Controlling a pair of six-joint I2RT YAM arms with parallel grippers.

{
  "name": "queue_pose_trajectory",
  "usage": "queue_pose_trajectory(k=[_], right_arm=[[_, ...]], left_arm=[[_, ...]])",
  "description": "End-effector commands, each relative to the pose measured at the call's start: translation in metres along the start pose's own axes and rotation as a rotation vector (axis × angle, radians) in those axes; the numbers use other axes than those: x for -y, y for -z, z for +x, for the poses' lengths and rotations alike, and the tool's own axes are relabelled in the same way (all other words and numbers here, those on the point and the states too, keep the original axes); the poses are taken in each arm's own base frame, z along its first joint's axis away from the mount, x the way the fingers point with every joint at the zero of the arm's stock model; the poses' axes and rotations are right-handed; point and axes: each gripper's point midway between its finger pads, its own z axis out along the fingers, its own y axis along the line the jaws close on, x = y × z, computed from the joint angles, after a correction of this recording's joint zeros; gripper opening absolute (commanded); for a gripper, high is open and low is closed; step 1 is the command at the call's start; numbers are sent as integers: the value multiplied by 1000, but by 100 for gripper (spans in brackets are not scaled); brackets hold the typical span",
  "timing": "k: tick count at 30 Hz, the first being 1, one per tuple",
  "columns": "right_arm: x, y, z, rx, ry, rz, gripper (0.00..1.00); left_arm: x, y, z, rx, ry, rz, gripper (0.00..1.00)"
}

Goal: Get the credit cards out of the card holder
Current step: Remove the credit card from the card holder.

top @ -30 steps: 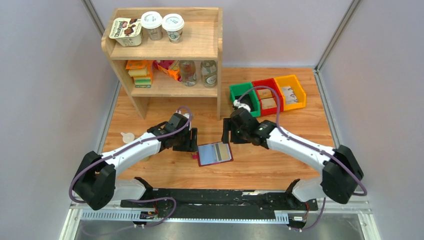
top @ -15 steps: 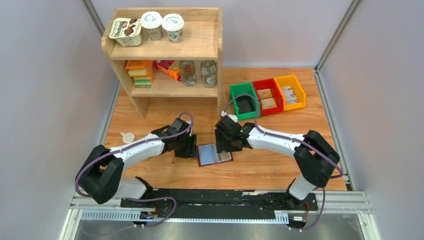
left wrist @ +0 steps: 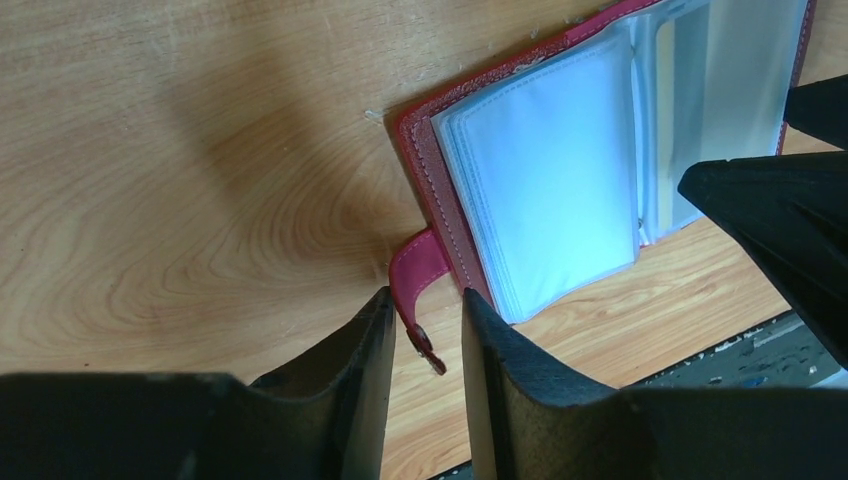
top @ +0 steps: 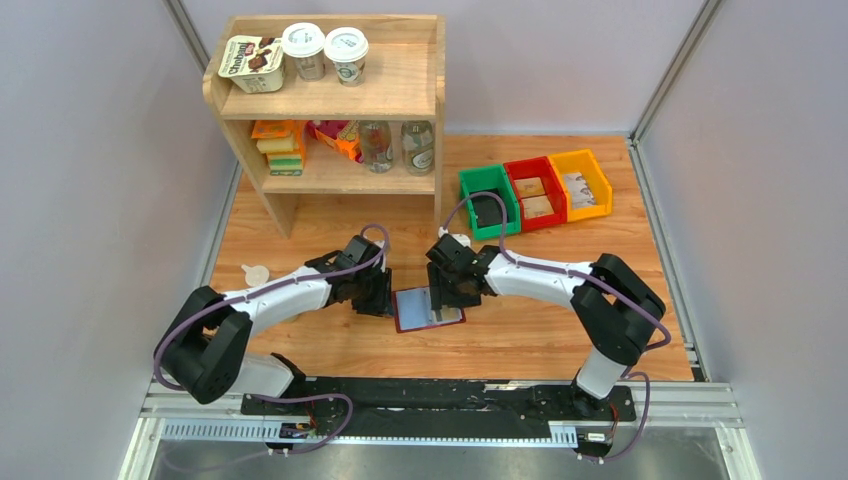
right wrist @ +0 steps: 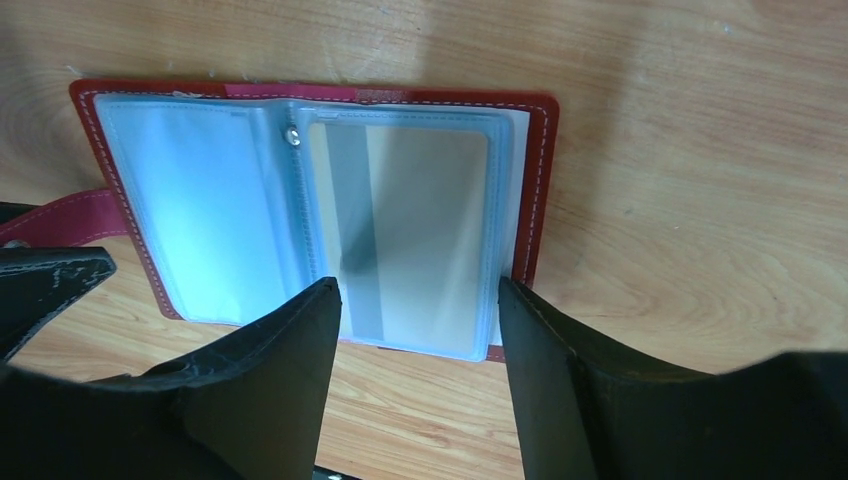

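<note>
The dark-red card holder lies open on the wooden table, its pale blue sleeves facing up. In the right wrist view the holder shows a grey credit card with a darker stripe inside the right sleeve; the left sleeve looks empty. My right gripper is open, just above the holder's right half, its fingers standing on either side of the card. My left gripper is narrowly open at the holder's left edge. The closing tab lies loose between its fingers.
A wooden shelf with cups, bottles and boxes stands at the back left. Green, red and yellow bins sit at the back right. A small white object lies at the left. The black base rail runs along the near edge.
My right gripper has moved left and down from beside the holder to over its right half. My left gripper has shifted slightly toward the holder's left edge.
</note>
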Motion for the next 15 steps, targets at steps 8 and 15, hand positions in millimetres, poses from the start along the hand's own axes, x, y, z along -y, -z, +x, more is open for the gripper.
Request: queue_pose_trajectory(k=[8, 15], right_arm=[[-39, 31, -26, 63, 52, -86, 65], [-54, 40, -26, 72, 70, -120, 64]], left_arm=[[10, -1, -6, 17, -18, 46, 31], [11, -1, -7, 22, -23, 49, 29]])
